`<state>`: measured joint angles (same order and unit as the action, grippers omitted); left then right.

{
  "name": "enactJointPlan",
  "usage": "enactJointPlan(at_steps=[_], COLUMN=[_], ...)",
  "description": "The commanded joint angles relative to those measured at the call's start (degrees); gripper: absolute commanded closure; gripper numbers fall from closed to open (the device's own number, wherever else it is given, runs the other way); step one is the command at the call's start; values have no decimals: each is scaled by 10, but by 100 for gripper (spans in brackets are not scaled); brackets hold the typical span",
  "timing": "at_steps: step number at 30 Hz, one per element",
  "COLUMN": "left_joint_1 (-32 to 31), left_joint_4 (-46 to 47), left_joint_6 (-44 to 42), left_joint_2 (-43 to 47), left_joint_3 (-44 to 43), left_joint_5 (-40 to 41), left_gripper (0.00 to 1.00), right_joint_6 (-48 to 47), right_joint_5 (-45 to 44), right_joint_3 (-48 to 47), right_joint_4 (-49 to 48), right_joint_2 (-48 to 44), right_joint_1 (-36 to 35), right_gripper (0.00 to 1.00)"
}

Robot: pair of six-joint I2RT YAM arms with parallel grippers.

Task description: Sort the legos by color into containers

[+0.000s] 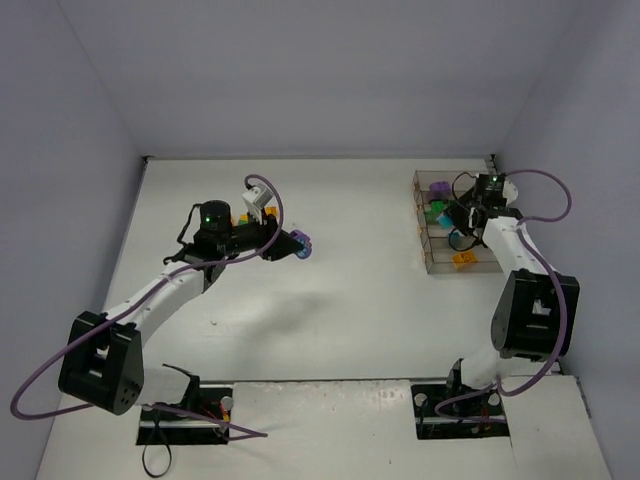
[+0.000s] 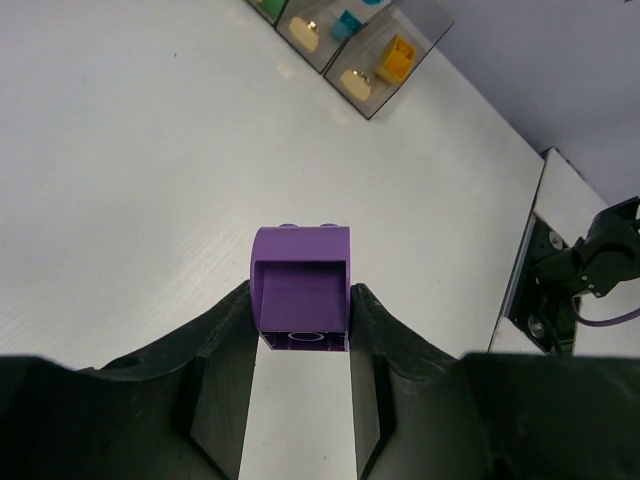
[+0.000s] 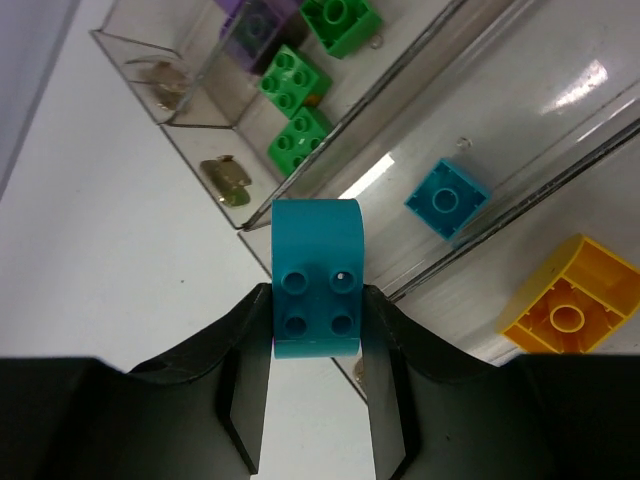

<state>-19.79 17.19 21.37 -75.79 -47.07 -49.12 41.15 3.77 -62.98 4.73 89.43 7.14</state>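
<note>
The left gripper (image 2: 300, 318) pinches a purple brick (image 2: 300, 285) above the middle of the table (image 1: 340, 320). The right gripper (image 3: 316, 325) pinches a teal brick (image 3: 316, 265) over the edge of the containers (image 1: 421, 225), which hold green bricks (image 3: 291, 80) and an orange brick (image 3: 565, 310).

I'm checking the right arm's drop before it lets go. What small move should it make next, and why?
Probably ease the right gripper a little further in over the clear plastic bins, then open. Its rounded teal plastic brick appears to hang above the near wall, not yet squarely over the compartment that holds the square teal brick.
</note>
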Motion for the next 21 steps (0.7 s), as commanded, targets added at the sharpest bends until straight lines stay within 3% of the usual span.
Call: enactJointPlan(at_steps=[1, 6, 10, 13, 18, 21], left_joint_1=[-12, -37, -42, -41, -41, -42], left_joint_4=[-59, -88, -86, -81, -64, -45], left_joint_6=[-68, -106, -106, -105, -96, -84], left_joint_2=[19, 20, 20, 19, 17, 14], left_joint_3=[-37, -43, -44, -43, -37, -36], left_joint_5=[30, 51, 53, 52, 42, 39], left_gripper=[100, 100, 100, 100, 100, 100], right_joint_6=[40, 45, 50, 51, -13, -111], right_joint_5=[-36, -59, -53, -49, 7, 138], right_joint_3=[-9, -17, -28, -31, -39, -43], right_joint_4=[-10, -12, -12, -12, -17, -42], right_joint_2=[12, 38, 51, 51, 30, 8], right_joint_1=[2, 3, 4, 4, 3, -1], right_gripper=[86, 81, 51, 36, 33, 36])
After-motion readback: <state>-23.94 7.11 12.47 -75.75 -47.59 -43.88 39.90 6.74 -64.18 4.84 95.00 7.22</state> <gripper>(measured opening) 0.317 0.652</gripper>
